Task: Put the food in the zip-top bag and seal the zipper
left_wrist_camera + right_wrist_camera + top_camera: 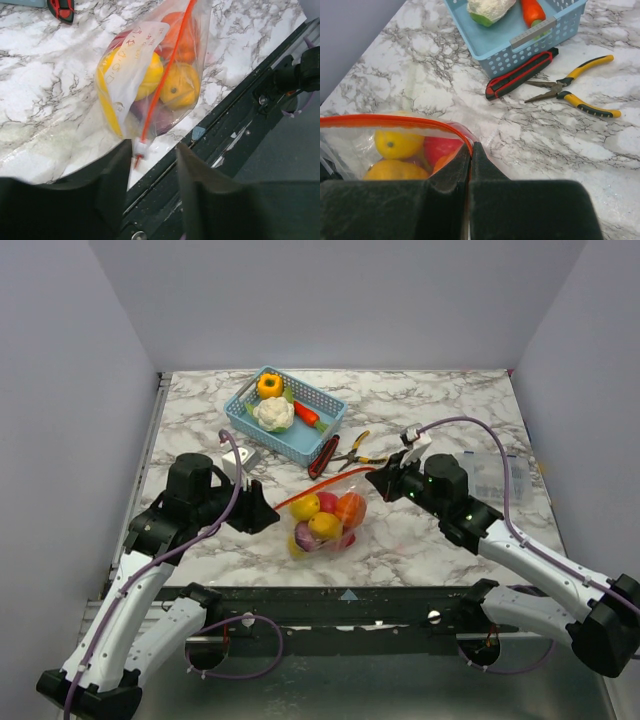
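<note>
Opening the bag now — right gripper (pixel 470 162) pinches the zipper (pixel 390 119) corner, food (pixel 397 143) bagged just beyond; left gripper (pixel 150 160), spread at the strip's other end, likely must close and slide along.

Clear zip-top bag (pixel 135 60), red-orange zipper (pixel 168 67), blue basket (pixel 265 440), grey-veined white table (pixel 450 410)

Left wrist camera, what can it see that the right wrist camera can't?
Only the left wrist view shows the white label on the bag and the table's dark front rail. Only the right wrist view shows the pliers, the carrot and the cauliflower. Both show the bag of fruit, its orange zipper and the marble table.
</note>
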Controlling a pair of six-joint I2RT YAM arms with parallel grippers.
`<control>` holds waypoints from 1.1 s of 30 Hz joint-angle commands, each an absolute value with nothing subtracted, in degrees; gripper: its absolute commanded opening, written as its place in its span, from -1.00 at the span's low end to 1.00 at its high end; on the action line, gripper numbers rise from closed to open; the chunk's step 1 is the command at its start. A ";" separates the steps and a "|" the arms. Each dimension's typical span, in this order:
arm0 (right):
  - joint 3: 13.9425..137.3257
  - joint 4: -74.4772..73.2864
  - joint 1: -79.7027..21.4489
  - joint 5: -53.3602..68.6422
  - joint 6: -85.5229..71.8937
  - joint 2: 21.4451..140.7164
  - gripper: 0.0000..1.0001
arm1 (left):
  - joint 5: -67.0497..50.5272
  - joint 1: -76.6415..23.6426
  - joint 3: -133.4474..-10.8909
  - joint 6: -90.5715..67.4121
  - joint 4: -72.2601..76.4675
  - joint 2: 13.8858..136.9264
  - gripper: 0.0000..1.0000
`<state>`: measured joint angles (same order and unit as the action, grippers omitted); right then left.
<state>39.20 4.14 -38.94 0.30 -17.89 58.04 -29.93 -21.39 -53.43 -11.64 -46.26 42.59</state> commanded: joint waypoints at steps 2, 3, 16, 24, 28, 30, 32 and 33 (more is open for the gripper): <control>39.00 6.22 -38.36 2.27 -15.76 57.98 -0.99 | -27.58 -21.05 -53.97 -13.37 -46.06 40.77 0.20; 39.14 5.84 -38.41 0.35 -16.70 58.29 -0.99 | -26.65 -21.11 -54.40 -13.70 -46.06 40.47 0.31; 37.67 4.80 -38.36 -8.54 -20.92 59.40 -0.99 | -14.40 -21.09 -58.18 -16.03 -48.91 37.44 0.56; 37.86 -10.43 -38.36 -26.31 -34.80 60.34 -0.99 | -15.69 -21.07 -58.24 -16.83 -48.97 37.23 0.56; 35.39 -17.37 -38.40 -25.41 -44.57 58.47 -0.99 | -16.25 -21.08 -58.27 -17.13 -48.80 37.12 0.56; 33.87 -21.68 -38.39 -25.81 -49.84 57.11 -0.99 | -16.84 -21.09 -58.18 -17.30 -48.54 37.17 0.56; 32.87 -25.96 -38.41 -26.40 -54.72 55.19 -0.99 | -17.20 -21.05 -58.10 -17.48 -48.35 37.18 0.56; 32.07 -27.60 -38.41 -26.21 -56.81 54.04 -0.99 | -17.38 -21.09 -58.17 -17.57 -48.34 37.25 0.56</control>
